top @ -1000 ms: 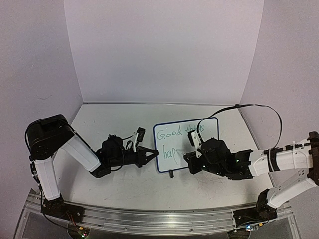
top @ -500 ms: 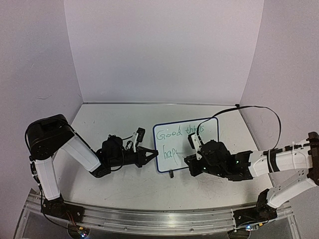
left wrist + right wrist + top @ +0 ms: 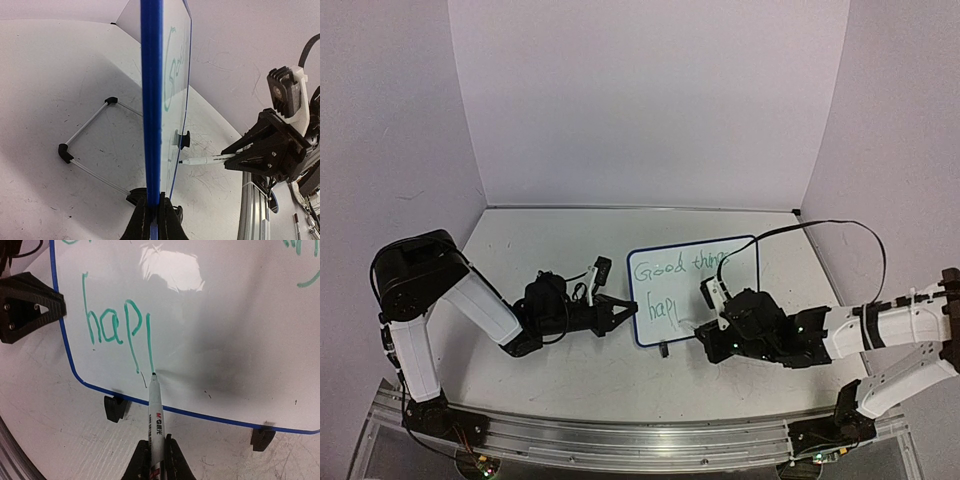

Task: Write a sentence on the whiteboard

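Spreading beneath both arms is the scuffed white tabletop (image 3: 570, 375), and on it the whiteboard (image 3: 740, 265) stands upright on its black clip feet (image 3: 114, 408), caught between the two pincers. The left gripper (image 3: 154, 212) has its jaws closed on the board's blue frame edge, with the board rising edge-on straight ahead of its fingertips. The right gripper (image 3: 155, 455) is clamped on a marker (image 3: 155, 407), whose long axis runs straight out from the fingertips to the board face. Its tip touches at the foot of a green downstroke. The sentence (image 3: 112, 325) so far reads "Good things" above, and "hap" plus that stroke below. By my judgement the second p wants its bowl next, so the tip must climb that stroke, then work rightward from the pincer into bare board. The right arm writes; the left only steadies.
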